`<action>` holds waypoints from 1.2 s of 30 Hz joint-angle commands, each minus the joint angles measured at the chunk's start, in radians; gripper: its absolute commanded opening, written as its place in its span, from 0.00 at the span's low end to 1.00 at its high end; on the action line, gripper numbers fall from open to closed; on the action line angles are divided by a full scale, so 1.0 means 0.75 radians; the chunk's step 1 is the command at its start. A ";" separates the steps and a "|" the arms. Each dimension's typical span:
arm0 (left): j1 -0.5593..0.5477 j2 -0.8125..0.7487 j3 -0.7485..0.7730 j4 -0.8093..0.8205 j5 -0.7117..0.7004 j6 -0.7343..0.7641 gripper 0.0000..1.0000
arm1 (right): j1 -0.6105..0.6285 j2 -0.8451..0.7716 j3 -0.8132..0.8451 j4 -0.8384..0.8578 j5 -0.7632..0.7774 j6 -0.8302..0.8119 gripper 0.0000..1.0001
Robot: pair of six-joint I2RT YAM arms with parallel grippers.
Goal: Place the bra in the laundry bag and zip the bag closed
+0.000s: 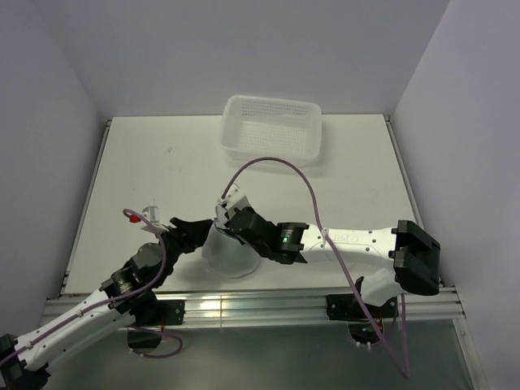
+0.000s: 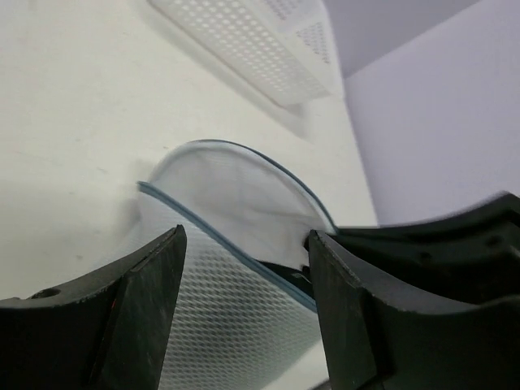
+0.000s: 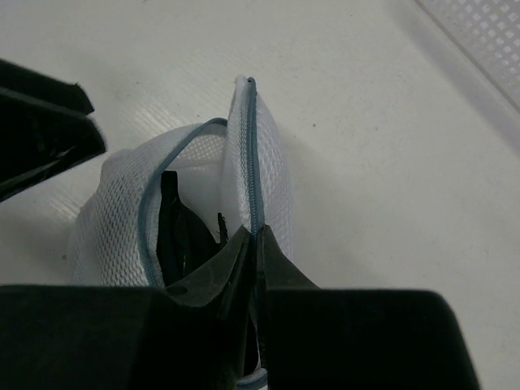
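1. The bra [image 3: 185, 240] lay inside the bag [image 3: 110, 219], a dark fold showing in the gap between the two mesh halves. The bag sat near the front edge of the tabletop [image 1: 162, 162].
2. The right claw [image 3: 256, 236] was pressed together on the bag's zipper rim [image 3: 253, 146], pinching one half so that it stood upright.
3. The left claw [image 2: 244, 237] was spread wide, with the bag's near wall between its fingers [image 2: 154, 284]. Whether they touched the mesh could not be told.
4. The bag's mouth gaped open, its rim unjoined along the visible stretch. The zipper's slider could not be made out.
5. By this evidence the loading step was done. Bringing the halves together and running the zipper round remained.
6. The basket [image 1: 268, 153] stood well apart at the far edge.
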 commanded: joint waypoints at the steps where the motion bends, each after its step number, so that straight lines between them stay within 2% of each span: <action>1: 0.091 0.084 0.047 -0.006 -0.051 0.072 0.67 | 0.049 0.029 0.021 0.006 0.075 0.080 0.09; 2: 0.142 0.103 0.045 0.019 -0.008 0.078 0.67 | 0.063 0.029 0.004 0.026 0.086 0.089 0.10; 3: 0.201 0.127 0.041 0.118 0.130 0.094 0.66 | 0.072 0.025 -0.004 0.037 0.096 0.103 0.11; 4: 0.362 0.190 0.040 0.148 0.219 0.097 0.66 | 0.082 0.025 -0.010 0.047 0.108 0.113 0.12; 6: 0.539 0.264 0.040 0.209 0.409 0.092 0.65 | 0.108 0.040 -0.020 0.061 0.139 0.120 0.14; 7: 0.685 0.329 0.043 0.258 0.562 0.088 0.65 | 0.113 0.050 -0.018 0.059 0.149 0.120 0.15; 9: 0.815 0.385 0.051 0.299 0.667 0.080 0.66 | 0.139 0.091 0.008 0.045 0.184 0.113 0.18; 16: 0.893 0.453 0.065 0.361 0.792 0.054 0.71 | 0.196 0.207 0.104 -0.012 0.239 0.091 0.22; 18: 0.910 0.477 0.059 0.369 0.806 0.050 0.72 | 0.201 0.218 0.111 -0.006 0.235 0.091 0.32; 20: 0.942 0.492 0.043 0.395 0.863 0.035 0.73 | 0.209 0.210 0.117 0.000 0.192 0.099 0.32; 23: 0.969 0.518 0.028 0.446 0.925 0.013 0.73 | 0.221 0.195 0.121 0.008 0.153 0.120 0.46; 25: 0.969 0.526 0.014 0.469 0.950 0.007 0.73 | 0.235 0.191 0.127 -0.006 0.165 0.128 0.50; 27: 0.969 0.516 0.002 0.491 1.005 -0.004 0.73 | 0.254 0.173 0.133 -0.035 0.192 0.134 0.52; 28: 0.969 0.510 -0.011 0.514 1.025 -0.002 0.73 | 0.264 0.158 0.143 -0.087 0.208 0.146 0.59; 31: 0.969 0.506 0.014 0.483 1.066 0.029 0.74 | 0.276 0.052 0.133 -0.131 0.166 0.146 0.60; 32: 0.969 0.516 0.024 0.489 1.085 0.037 0.74 | 0.278 -0.019 0.123 -0.129 0.143 0.154 0.65; 33: 0.969 0.547 0.036 0.493 1.111 0.035 0.74 | 0.276 -0.056 0.115 -0.127 0.066 0.173 0.69; 36: 0.967 0.602 0.085 0.506 1.185 0.031 0.75 | 0.272 -0.140 0.102 -0.115 -0.090 0.191 0.70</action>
